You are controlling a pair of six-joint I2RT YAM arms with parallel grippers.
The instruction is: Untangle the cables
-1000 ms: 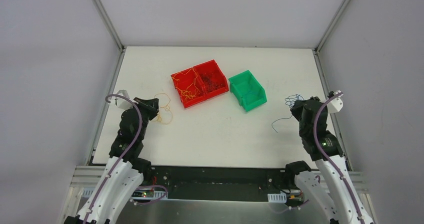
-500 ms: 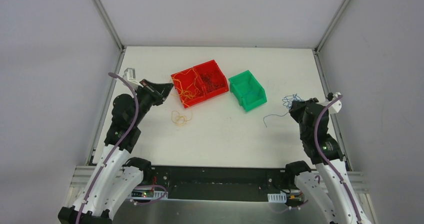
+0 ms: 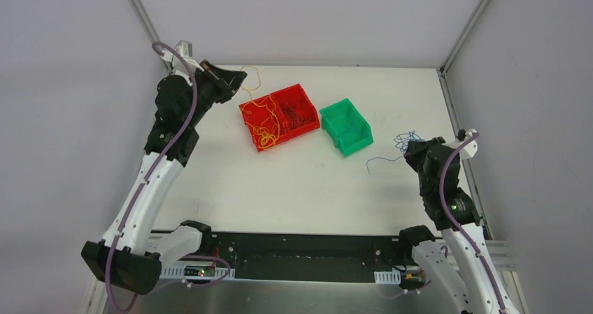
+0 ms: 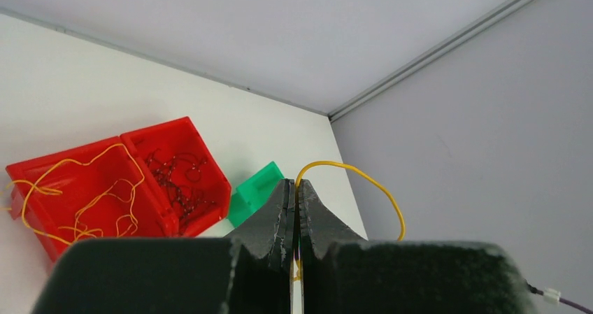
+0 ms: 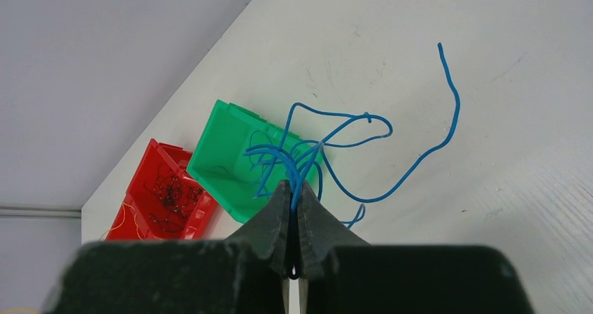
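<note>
My left gripper (image 3: 240, 80) is raised high at the back left, shut on a thin yellow cable (image 4: 363, 182) that hangs down from it into the left red bin (image 3: 261, 122), where more yellow cables (image 4: 91, 202) lie. The right red bin (image 3: 299, 108) holds dark grey cables (image 4: 175, 181). My right gripper (image 3: 411, 148) is well above the table at its right side, shut on a bunch of blue cables (image 5: 329, 143); one blue strand trails left onto the table (image 3: 381, 161).
A green bin (image 3: 346, 125) stands right of the red bins, between the two grippers; it also shows in the right wrist view (image 5: 231, 153). The metal frame posts rise at the back corners of the white table (image 3: 308, 188).
My left arm has lifted and swung back toward the far left, carrying the yellow cable off the table so that it hangs into the left red bin. My right gripper has barely moved.
</note>
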